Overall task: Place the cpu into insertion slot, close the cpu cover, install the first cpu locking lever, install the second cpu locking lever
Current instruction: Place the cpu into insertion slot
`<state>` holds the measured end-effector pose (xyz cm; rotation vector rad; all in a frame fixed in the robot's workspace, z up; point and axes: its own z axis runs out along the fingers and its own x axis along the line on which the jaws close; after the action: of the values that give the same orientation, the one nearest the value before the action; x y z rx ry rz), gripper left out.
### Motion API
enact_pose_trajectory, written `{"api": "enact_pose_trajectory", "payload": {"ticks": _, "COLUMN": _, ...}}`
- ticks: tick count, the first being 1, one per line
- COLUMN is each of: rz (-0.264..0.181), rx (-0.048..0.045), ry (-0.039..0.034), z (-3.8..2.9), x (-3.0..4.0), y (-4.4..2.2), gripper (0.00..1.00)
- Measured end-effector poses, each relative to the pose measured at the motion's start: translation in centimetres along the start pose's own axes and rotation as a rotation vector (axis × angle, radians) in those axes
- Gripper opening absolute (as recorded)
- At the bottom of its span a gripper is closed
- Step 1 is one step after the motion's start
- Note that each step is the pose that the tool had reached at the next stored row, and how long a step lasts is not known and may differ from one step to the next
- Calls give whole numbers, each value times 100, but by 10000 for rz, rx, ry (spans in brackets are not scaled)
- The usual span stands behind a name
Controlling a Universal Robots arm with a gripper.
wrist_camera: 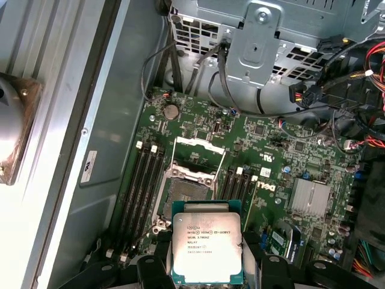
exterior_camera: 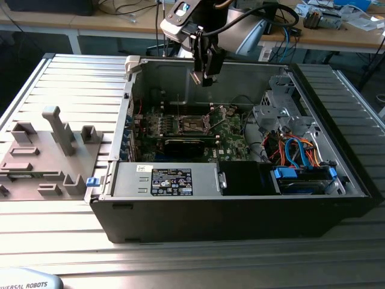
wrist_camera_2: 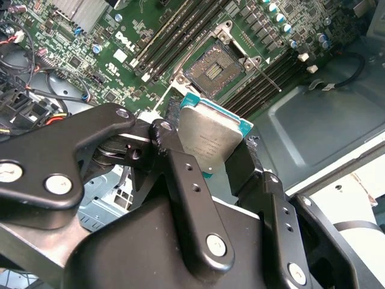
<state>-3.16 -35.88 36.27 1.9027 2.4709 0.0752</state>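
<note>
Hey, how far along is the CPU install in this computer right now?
Done: the pincer has the cpu gripped by its edges and held above the motherboard. In hand: the cpu hangs well above the insertion slot, not yet seated. Left: the slot is empty, the cpu cover stands open, and the locking levers look unlatched.

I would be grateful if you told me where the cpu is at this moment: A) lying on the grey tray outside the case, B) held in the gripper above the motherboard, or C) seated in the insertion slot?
B: the gripper clamps the cpu, and the insertion slot lies open and empty.
</note>
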Motion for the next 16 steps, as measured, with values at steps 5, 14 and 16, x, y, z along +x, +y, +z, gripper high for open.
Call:
{"api": "enact_pose_trajectory", "payload": {"ticks": 5, "rz": 20, "rx": 0, "ry": -1, "z": 0, "x": 0, "y": 0, "gripper": 54}}
{"api": "enact_pose_trajectory", "payload": {"ticks": 14, "rz": 69, "rx": 0, "ry": -4, "z": 0, "x": 0, "y": 0, "gripper": 54}}
{"api": "enact_pose_trajectory", "payload": {"ticks": 16, "rz": 80, "rx": -1, "ry": -4, "z": 0, "x": 0, "y": 0, "gripper": 54}}
